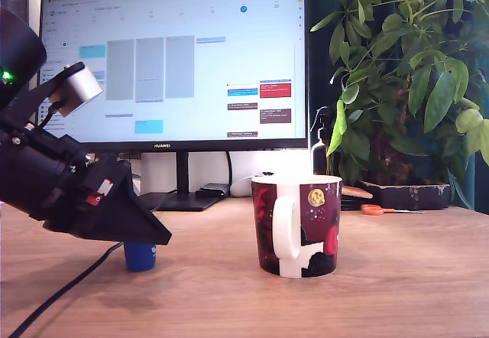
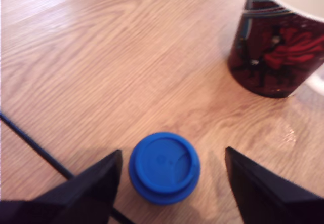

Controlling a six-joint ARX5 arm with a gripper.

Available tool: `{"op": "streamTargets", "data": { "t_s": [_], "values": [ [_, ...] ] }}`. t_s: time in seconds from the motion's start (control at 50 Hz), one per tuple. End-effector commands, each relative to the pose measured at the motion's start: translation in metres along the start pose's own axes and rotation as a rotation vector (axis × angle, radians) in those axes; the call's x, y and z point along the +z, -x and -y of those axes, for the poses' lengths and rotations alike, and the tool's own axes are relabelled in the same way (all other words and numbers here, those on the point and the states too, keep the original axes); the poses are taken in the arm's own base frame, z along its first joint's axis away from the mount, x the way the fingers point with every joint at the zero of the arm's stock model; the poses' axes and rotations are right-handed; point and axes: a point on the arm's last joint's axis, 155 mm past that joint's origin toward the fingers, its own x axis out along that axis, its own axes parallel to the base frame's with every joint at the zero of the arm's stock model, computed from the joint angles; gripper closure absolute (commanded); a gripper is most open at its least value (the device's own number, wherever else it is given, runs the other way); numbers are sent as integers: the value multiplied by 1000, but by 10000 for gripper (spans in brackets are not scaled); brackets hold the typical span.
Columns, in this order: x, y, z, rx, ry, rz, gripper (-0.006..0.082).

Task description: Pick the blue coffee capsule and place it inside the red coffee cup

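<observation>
Where the exterior view looks across the wooden worktop, the black arm fills that view's left side and its end effector covers the top of the blue coffee capsule, so only the capsule's lower part shows beneath the dark wedge. A black cable lies on the worktop and runs off the lower edge of that view. In the wrist view the blue coffee capsule is seen from above as a small round deep-blue piece with a raised ring on its flat top; any marking on it is too blurred to read. It stands on the worktop between the two black fingers of the end effector, which is spread wide, with a clear gap on each side and nothing gripped. The red coffee cup stands upright, well apart from the capsule toward the exterior view's right, dark red and black with a yellow disc and a white handle facing the camera. Its inside cannot be seen from the exterior view, and the wrist view cuts off the cup, showing only a sliver of pale interior. Behind stand a lit monitor, a leafy plant, and orange-handled scissors.
</observation>
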Motion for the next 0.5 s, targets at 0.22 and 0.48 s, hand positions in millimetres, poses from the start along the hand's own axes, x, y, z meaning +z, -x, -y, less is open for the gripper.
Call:
{"op": "streamTargets", "data": {
  "t_s": [0.22, 0.48],
  "values": [
    [-1, -1, 2, -10, -4, -7, 597],
    [23, -1, -1, -2, -33, 69, 606]
  ]
}}
